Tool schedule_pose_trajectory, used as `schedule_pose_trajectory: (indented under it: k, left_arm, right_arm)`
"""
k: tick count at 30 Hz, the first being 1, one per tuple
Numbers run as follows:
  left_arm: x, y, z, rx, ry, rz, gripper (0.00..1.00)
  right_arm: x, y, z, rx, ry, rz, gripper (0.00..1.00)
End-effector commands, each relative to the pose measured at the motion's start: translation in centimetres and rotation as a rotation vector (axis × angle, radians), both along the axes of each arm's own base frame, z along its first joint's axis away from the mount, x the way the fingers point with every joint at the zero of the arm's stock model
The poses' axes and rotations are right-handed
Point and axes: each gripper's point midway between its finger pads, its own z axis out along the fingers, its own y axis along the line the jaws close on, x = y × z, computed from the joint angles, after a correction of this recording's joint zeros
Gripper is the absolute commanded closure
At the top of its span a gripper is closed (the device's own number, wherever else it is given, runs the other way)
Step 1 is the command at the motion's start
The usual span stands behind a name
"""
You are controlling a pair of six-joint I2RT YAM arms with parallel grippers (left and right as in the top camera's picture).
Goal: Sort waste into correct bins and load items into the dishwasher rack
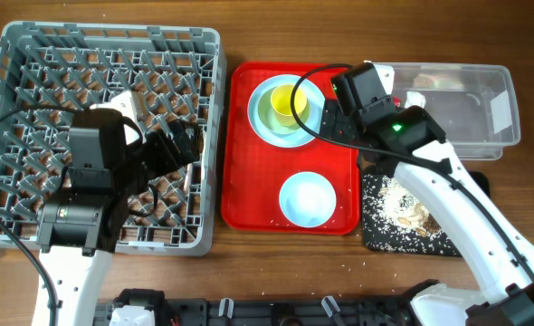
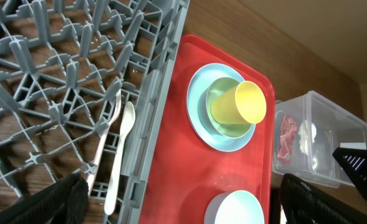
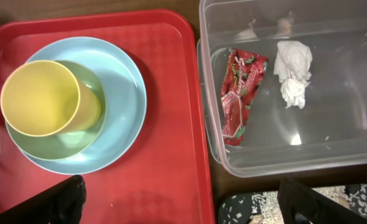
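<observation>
My left gripper [image 2: 183, 186]: open and empty, fingers spread wide, hanging over the right edge of the dishwasher rack [image 1: 32, 54] at the left of the overhead view.
Rack contents: the cream fork [image 2: 104, 143] and spoon [image 2: 118, 162] lie side by side on the lattice just inside that right wall. I see no dishes in it.
Red tray [image 1: 249, 181]: centre of the overhead view, just right of the rack.
Stack: upper part of the tray. The light blue plate [image 3: 124, 106] carries the pale green bowl [image 3: 53, 146], and the yellow cup [image 3: 37, 96] sits in the bowl, seemingly leaning.
Small light blue bowl [image 1: 307, 198]: lower part of the tray, alone, apart from the stack.
My right gripper [image 3: 180, 186]: open, holding nothing, over the seam between tray and tub. In its own view the stack lies to the upper left.
Clear tub [image 3: 333, 158]: upper right. It holds the red wrapper [image 3: 239, 93] and the tissue [image 3: 293, 68], a little apart.
Black tray [image 1: 371, 240]: lower right, with food scraps [image 1: 398, 204] scattered in it.
Step in hand, as I judge: the waste looks sorted, so dishes come next, cup first.
Doing it well: I should pinch one wall of the cup at the rim and lift straight up so the bowl and plate stay put. Then I should carry it left over the rack wall and seat it between pegs, clear of the cutlery.
</observation>
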Motion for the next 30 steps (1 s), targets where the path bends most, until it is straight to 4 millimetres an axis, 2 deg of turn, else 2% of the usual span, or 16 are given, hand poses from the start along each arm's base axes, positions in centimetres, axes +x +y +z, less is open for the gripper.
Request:
schedule_pose_trajectory:
  k: [1,3,19,22,23,24,25,27,28,30]
  left_arm:
    - [0.1,0.2,0.1,0.005,-0.004,0.004,0.0]
    - [0.1,0.2,0.0,0.005,-0.004,0.005,0.0]
    - [0.1,0.2,0.1,0.004,-0.006,0.004,0.0]
    - [1.4,0.0,1.6,-0.009,-0.088,0.003,0.0]
    - [1.9,-0.6,2.5,-0.053,-0.12,-0.005,0.0]
    - [1.6,-2.9,3.6,-0.157,-0.136,-0.1,0.0]
    - [1.7,-4.2,4.6,-0.198,-0.172,-0.165,0.0]
    - [1.8,-5.2,5.1,-0.213,-0.194,-0.203,0.75]
    - [1.9,-6.1,5.1,-0.229,-0.186,-0.217,0.96]
    - [1.9,-8.4,3.3,-0.227,-0.126,-0.277,0.96]
  right_arm:
    - [0.5,1.9,0.5,0.091,-0.015,0.044,0.0]
    - [0.5,3.0,0.5,0.145,-0.006,0.076,0.0]
    - [0.4,3.0,0.5,0.144,-0.005,0.076,0.0]
    - [0.4,3.0,0.5,0.144,-0.005,0.076,0.0]
    - [0.4,3.0,0.5,0.144,-0.005,0.076,0.0]
    - [0.4,3.0,0.5,0.144,-0.005,0.076,0.0]
    - [0.4,3.0,0.5,0.144,-0.005,0.076,0.0]
    - [0.4,3.0,0.5,0.144,-0.005,0.076,0.0]
    - [0.4,3.0,0.5,0.144,-0.005,0.076,0.0]
    - [0.4,3.0,0.5,0.144,-0.005,0.076,0.0]
